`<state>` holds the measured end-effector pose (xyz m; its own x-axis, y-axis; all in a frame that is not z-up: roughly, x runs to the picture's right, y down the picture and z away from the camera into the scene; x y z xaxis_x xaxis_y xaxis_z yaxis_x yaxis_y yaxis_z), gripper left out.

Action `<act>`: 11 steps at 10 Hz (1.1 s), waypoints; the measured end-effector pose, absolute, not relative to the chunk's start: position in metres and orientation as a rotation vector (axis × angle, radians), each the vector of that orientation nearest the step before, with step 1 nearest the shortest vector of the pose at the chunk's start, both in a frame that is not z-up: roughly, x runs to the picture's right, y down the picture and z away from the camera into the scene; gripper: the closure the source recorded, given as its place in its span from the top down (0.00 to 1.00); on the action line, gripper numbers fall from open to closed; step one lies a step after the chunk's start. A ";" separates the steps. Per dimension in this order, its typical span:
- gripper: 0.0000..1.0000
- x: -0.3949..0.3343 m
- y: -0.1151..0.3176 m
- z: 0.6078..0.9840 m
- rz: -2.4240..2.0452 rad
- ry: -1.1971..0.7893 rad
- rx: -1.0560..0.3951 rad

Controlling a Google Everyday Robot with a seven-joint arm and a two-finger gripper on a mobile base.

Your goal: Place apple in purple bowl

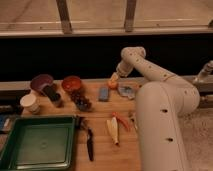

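Observation:
The apple (113,84) is a small orange-yellow fruit at the back of the wooden table, just right of a blue sponge. My gripper (115,78) is right at the apple, touching or just above its top, with the arm reaching in from the right. The purple bowl (40,81) stands at the back left of the table, well to the left of the gripper, beside the orange bowl (72,83).
A dark can (52,95), a white cup (30,103) and dark grapes (82,103) sit near the bowls. A blue sponge (103,93) and a grey cloth (126,91) flank the apple. A green tray (37,143), a black knife (89,144) and a banana (114,130) lie in front.

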<state>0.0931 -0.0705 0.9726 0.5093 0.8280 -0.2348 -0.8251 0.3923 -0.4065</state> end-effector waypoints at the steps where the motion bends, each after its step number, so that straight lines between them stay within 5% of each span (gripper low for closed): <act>1: 0.70 0.086 -0.070 0.978 1.039 -0.014 -0.529; 11: 0.70 0.062 -0.056 1.016 1.019 -0.084 -0.658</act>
